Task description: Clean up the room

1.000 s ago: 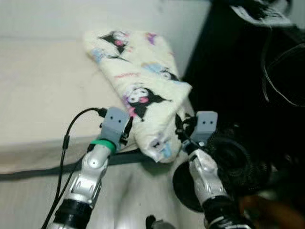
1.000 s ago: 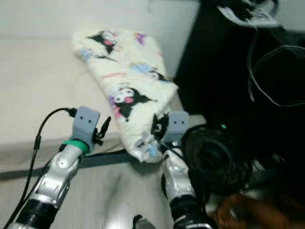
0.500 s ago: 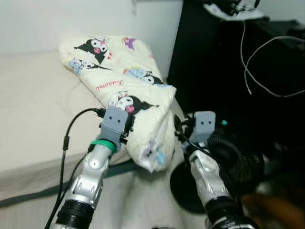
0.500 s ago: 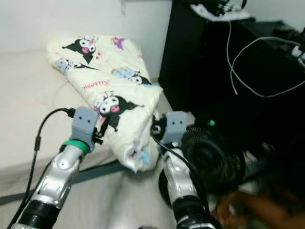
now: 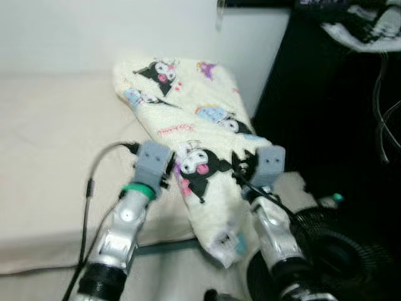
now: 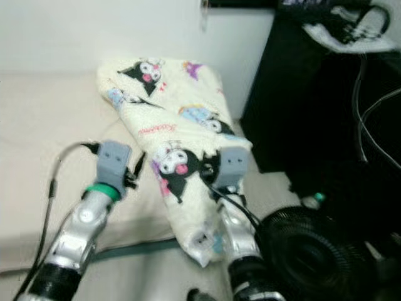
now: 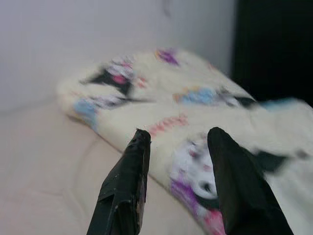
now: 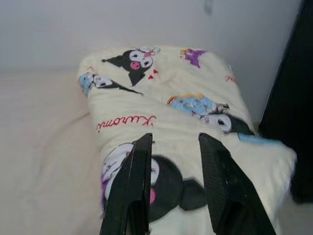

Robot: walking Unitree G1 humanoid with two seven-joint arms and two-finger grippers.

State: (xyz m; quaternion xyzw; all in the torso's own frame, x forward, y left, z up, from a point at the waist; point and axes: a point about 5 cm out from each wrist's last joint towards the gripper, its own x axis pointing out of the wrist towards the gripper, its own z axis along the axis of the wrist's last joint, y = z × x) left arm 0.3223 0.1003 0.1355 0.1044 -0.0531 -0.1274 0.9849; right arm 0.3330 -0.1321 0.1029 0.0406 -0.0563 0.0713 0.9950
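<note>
A folded cream blanket [image 5: 188, 119] printed with cartoon characters lies across the bed's [image 5: 56, 144] right end, one corner hanging over the edge. Both arms are raised in front of me. My left gripper [image 7: 178, 142] is open and empty, just short of the blanket's left side, above the sheet. My right gripper [image 8: 174, 138] is also open and empty, and it points at the black cartoon figure on the blanket [image 8: 161, 112] from close above. In the left eye view, each wrist's grey camera block covers most of the fingers.
A black floor fan [image 5: 338, 251] stands at the lower right beside the bed. A tall black cabinet [image 5: 326, 94] rises on the right, with white clutter and cables [image 5: 366, 22] on top. A white wall runs behind the bed. A black cable [image 5: 94, 182] loops off my left arm.
The camera has swung and shifted, so the blanket now sits more central and the fan lower right. Both grippers keep the same raised, open pose.
</note>
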